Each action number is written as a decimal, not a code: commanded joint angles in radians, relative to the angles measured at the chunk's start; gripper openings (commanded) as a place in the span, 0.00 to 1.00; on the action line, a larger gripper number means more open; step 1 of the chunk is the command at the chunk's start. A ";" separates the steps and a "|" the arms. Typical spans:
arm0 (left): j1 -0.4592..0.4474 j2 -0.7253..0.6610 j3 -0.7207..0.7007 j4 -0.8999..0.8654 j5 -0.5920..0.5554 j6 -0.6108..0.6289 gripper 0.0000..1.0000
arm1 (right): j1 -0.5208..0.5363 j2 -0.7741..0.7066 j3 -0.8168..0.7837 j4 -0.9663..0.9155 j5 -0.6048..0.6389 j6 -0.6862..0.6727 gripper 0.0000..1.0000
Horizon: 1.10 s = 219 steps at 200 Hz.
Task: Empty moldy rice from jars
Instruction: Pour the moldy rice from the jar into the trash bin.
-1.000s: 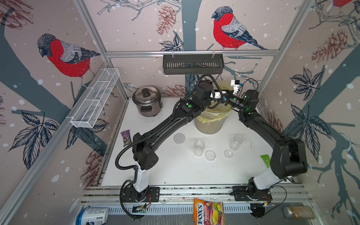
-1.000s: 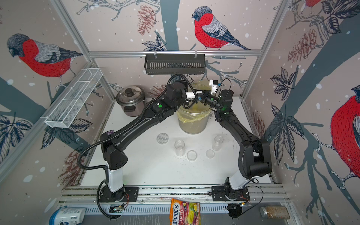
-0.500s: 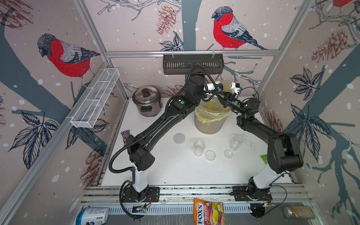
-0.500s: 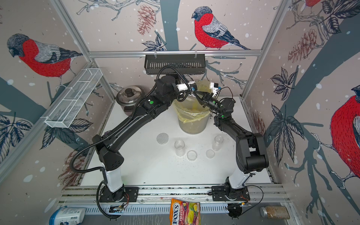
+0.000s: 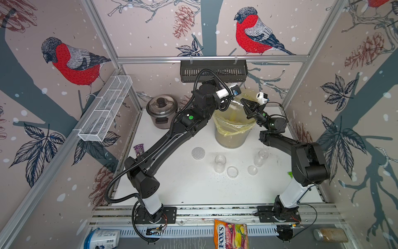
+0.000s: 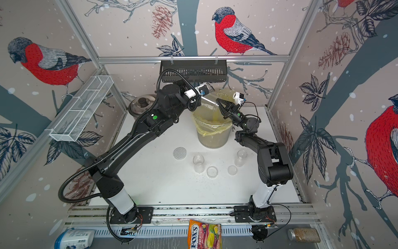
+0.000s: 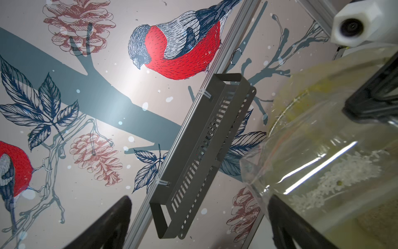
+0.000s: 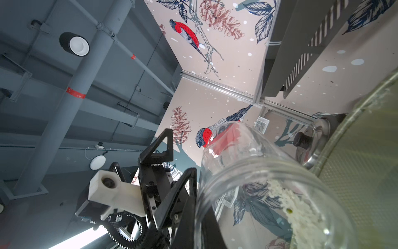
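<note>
while the two narrow jars (image 5: 220, 162) stood open and apparently empty on the surface (image 5: 183, 189), with their clear lids (image 5: 232, 171) and the silver dotted lid (image 5: 198, 153) lying near them, the wide jar (image 6: 210, 103) was the one in hand, so the job looked to be on its last jar. it hung roughly on its side above the yellow-bagged bin (image 5: 231, 138), mouth toward the right gripper (image 5: 244, 101), which was closed with its tips at the rim and seemed to pinch the glass wall there. the left gripper (image 8: 181, 149) stood spread wide just beside the jar's base; in both wrist views the jar was not between its fingers, so it held nothing. a patch of rice (image 8: 295, 207) lay along the jar's lower wall, short of the mouth, so the pour was not finished. the next move called, as i judged it, for tipping the mouth down over the bin, perhaps with a shake or tap, since the grains looked stuck; a pinch on a smooth rim could slip, so a slow turn would suit.
</note>
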 commanded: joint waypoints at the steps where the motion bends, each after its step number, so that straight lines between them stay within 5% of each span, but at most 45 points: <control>1: 0.005 -0.024 -0.035 0.113 0.012 -0.075 0.97 | 0.003 0.005 0.033 0.289 0.045 -0.002 0.00; 75: 0.021 -0.113 -0.168 0.194 0.024 -0.140 0.97 | 0.030 0.017 0.040 0.290 0.109 -0.061 0.00; 97: 0.024 -0.131 -0.212 0.234 0.035 -0.139 0.97 | 0.047 0.076 0.150 0.291 0.074 -0.014 0.00; 219: 0.036 -0.175 -0.270 0.233 0.049 -0.144 0.97 | 0.054 0.055 0.096 0.291 0.124 -0.072 0.00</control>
